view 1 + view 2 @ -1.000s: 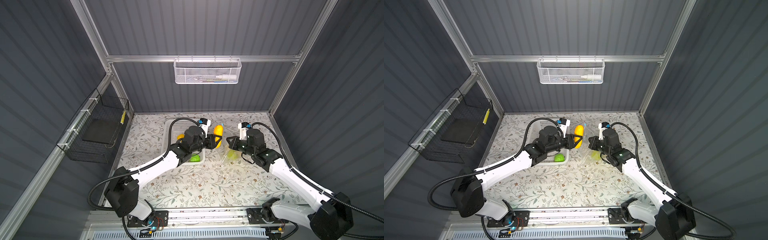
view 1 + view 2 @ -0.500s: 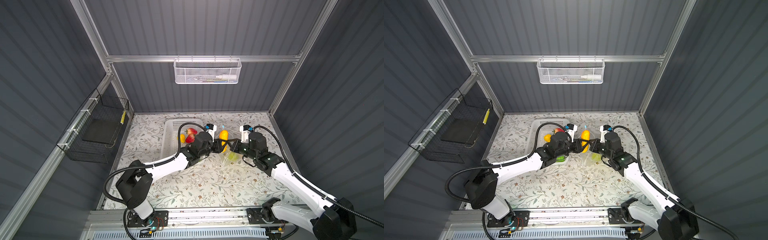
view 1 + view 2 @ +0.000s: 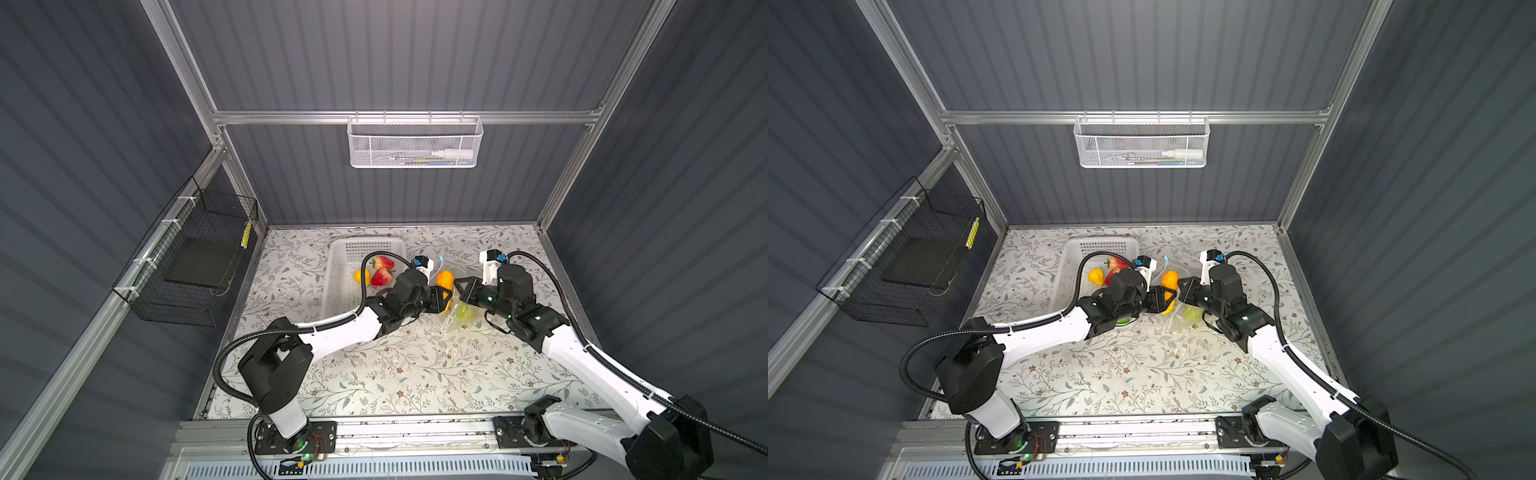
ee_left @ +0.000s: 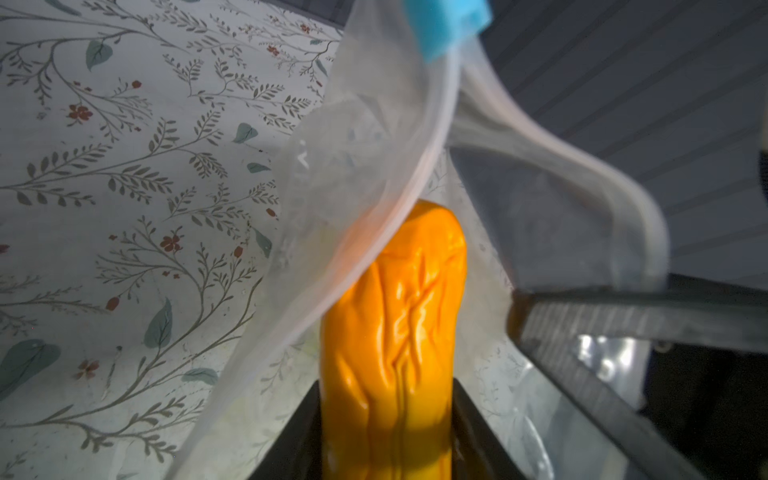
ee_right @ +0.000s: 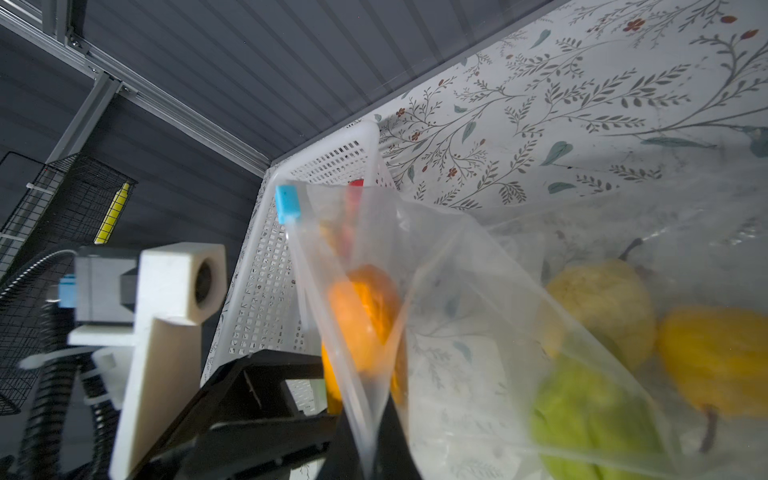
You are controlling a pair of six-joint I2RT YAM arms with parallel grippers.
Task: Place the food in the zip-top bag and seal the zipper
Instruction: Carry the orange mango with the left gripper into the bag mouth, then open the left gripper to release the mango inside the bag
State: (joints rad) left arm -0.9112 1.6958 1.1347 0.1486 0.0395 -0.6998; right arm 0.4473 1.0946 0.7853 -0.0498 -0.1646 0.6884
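Floral cloth [image 3: 415,374] covers the table; both arms reach in from the near rail and meet over its middle. Left gripper [image 4: 386,390] is clamped on the gourd [image 4: 395,316], with the jaws partly apart and the fruit filling the gap between them. The gourd points away from the wrist, its tip at the open mouth of the bag [image 5: 478,257], and one film wall is draped over its end (how far the tip has entered cannot be told). Right gripper [image 5: 370,453] is closed, pinching the bag's mouth edge and holding that edge up off the cloth; in both top views the two grippers stand close together with the gourd between them. The bag's low end rests on the cloth and holds a pear [image 5: 598,307], a lemon [image 5: 715,357] and a green fruit [image 5: 582,415], all touching. The blue slider [image 5: 287,203] sits at the raised far end of the mouth strip. Beyond, on the left side, the basket [image 3: 345,249] rests on the cloth; inside it are two strawberries [image 3: 382,270] side by side and a second lemon [image 3: 360,275] just beside them. On the back wall hangs a white mesh basket [image 3: 415,141]; on the left wall, a black wire basket [image 3: 199,257].
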